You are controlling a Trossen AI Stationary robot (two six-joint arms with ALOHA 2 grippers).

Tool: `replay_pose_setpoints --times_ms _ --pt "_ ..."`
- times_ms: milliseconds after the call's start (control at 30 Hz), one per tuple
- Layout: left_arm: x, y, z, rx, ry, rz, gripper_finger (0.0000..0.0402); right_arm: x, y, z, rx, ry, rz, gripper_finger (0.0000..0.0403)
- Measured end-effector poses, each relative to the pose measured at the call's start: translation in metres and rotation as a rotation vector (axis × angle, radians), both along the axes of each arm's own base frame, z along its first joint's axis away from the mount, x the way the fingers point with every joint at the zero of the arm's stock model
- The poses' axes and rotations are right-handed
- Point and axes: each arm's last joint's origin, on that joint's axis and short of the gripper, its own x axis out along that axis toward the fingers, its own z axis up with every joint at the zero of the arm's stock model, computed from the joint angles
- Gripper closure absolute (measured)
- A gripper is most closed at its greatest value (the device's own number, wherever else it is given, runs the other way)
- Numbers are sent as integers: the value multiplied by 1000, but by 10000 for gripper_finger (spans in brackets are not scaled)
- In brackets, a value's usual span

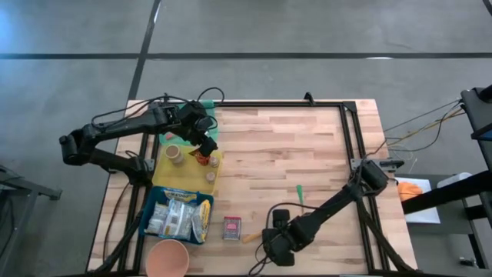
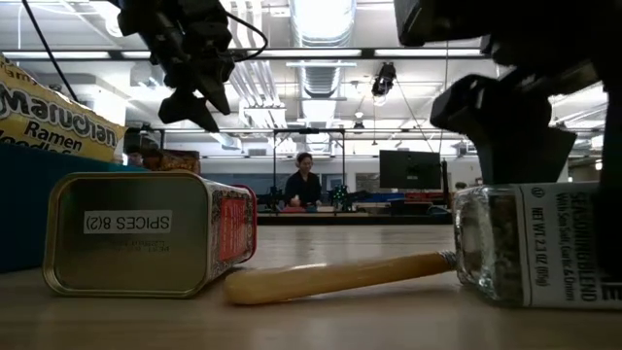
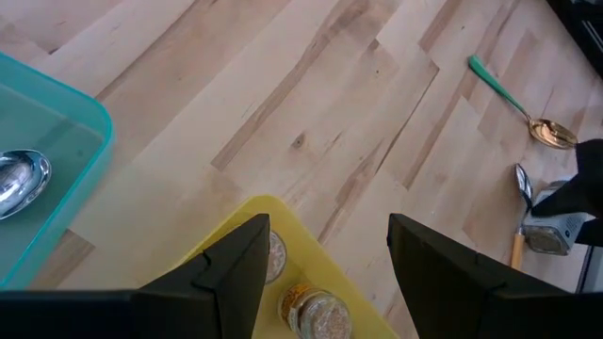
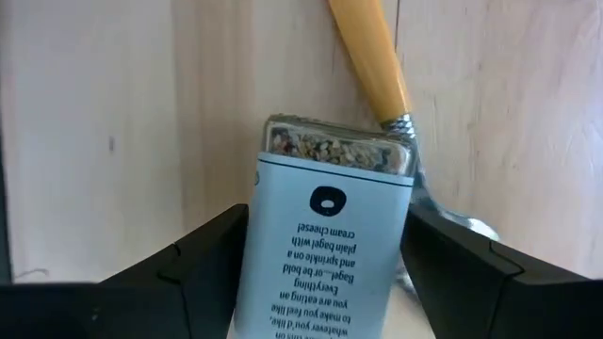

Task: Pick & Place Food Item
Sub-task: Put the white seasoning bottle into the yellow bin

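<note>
Low view, near to far: a seasoning jar (image 2: 539,243) lies on its side at lower right, with the right gripper (image 2: 505,122) dark above it. A wooden-handled utensil (image 2: 335,277) lies across the lower centre, its metal end touching the jar. A spice tin (image 2: 146,248) lies at lower left. A ramen pack (image 2: 53,117) sits at the left edge. A person sits far off at centre.

Right wrist view: the jar fills the centre, between the two fingers (image 4: 179,273). The jaws stand apart, one each side of the label; contact cannot be confirmed, so the jar is not judged held.

High view: the right gripper (image 1: 278,245) sits at lower centre, over the jar. The left gripper (image 1: 201,142), jaws apart and empty, hovers at upper left above a yellow tray (image 1: 184,178) that carries small jars.

Step in hand, as judged: grasping the jar.
- Centre the fingers on the jar's flat sides.
- Keep both fingertips clear of the utensil.
- Close squarely; a skewed grip may rotate the jar.
- Lift straight up, so the utensil is not dragged.
</note>
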Motion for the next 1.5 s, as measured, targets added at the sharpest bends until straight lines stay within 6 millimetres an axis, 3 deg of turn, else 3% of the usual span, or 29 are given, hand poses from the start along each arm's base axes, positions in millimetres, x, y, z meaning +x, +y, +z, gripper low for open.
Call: replay_pose_setpoints --times_ms 300,367,500,733,967,1200,1367,1500 --pt "0 0 0 1 0 -1 179 2 -8 -11 36 9 -18 141" --pt "0 0 0 1 1 -2 179 2 -8 -11 37 8 -20 151" --pt "0 0 0 1 1 -3 179 2 -8 -11 39 8 -18 207" --pt "-1 0 -1 -3 12 -3 179 3 -4 -4 68 1 -17 210" --pt "-2 -1 -1 -4 21 -10 179 0 -7 35 108 -111 -121 210" --pt "-3 -2 5 -15 -28 23 179 -15 -28 107 63 -433 -362 210" --pt "0 -5 20 12 -220 66 179 -28 -50 147 -44 -705 -580 210" --pt "3 -13 24 43 -433 75 179 -31 -68 157 -98 -834 -750 210"
